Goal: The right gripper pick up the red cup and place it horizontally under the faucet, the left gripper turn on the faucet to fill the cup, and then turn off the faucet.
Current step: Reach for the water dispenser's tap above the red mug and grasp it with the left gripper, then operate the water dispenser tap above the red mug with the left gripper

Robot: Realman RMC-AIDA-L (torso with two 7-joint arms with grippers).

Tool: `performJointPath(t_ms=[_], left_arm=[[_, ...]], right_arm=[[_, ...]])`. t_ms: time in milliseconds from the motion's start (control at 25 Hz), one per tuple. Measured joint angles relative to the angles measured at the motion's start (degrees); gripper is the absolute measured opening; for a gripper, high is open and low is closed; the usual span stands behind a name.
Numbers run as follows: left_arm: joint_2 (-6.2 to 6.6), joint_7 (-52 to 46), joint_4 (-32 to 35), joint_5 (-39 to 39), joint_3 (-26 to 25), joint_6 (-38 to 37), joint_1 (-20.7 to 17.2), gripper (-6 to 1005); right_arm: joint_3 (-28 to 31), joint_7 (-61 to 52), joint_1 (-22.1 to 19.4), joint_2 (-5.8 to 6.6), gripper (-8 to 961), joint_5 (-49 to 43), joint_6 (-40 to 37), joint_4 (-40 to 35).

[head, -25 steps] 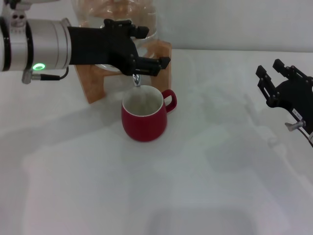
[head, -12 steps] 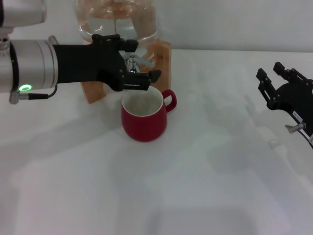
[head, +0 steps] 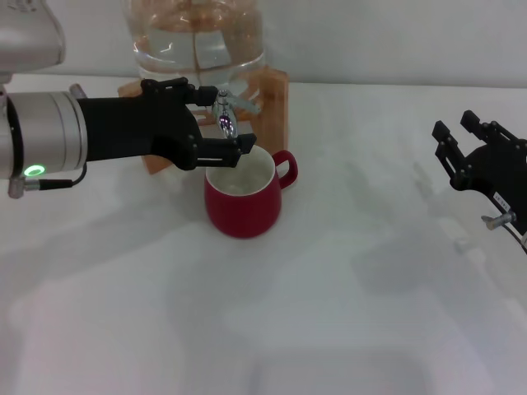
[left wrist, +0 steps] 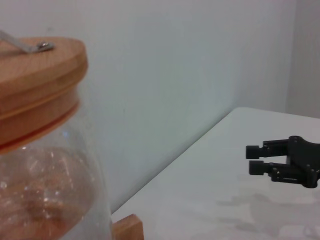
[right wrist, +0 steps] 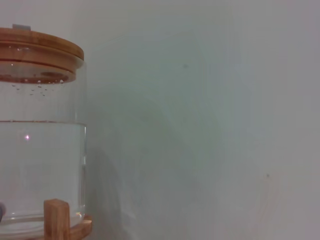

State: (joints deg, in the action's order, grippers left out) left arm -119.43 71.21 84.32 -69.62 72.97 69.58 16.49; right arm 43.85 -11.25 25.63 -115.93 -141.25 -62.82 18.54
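Overhead, the red cup (head: pixel 240 194) stands upright below the faucet (head: pixel 225 113). The left gripper (head: pixel 226 121), prongs apart, flanks the spout before the water jar (head: pixel 195 37). The right gripper (head: pixel 461 143), spread, hangs well aside. Its wrist view shows the wooden stand (right wrist: pixel 56 219).

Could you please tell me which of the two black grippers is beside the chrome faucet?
The left gripper, on the green-lit arm, sits beside the chrome faucet above the red cup; the right gripper hangs far off.

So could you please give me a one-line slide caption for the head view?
Left gripper beside the faucet above the upright red cup; right gripper open, off to the side.
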Motion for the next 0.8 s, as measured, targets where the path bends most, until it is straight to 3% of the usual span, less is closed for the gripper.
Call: performJointPath(t_ms=[440,800], left_arm=[[0.29,1.97,-7.32,0.63,0.13,-0.45,5.27,879],[0.40,2.32,-9.01,0.80,-0.08,-0.44,7.45,879]], right_arm=[[0.00,0.00,-0.06,0.00,426,0.01,0.30,0.00],[0.00,0.00,0.26,0.00,425,0.07,0.34,0.00]])
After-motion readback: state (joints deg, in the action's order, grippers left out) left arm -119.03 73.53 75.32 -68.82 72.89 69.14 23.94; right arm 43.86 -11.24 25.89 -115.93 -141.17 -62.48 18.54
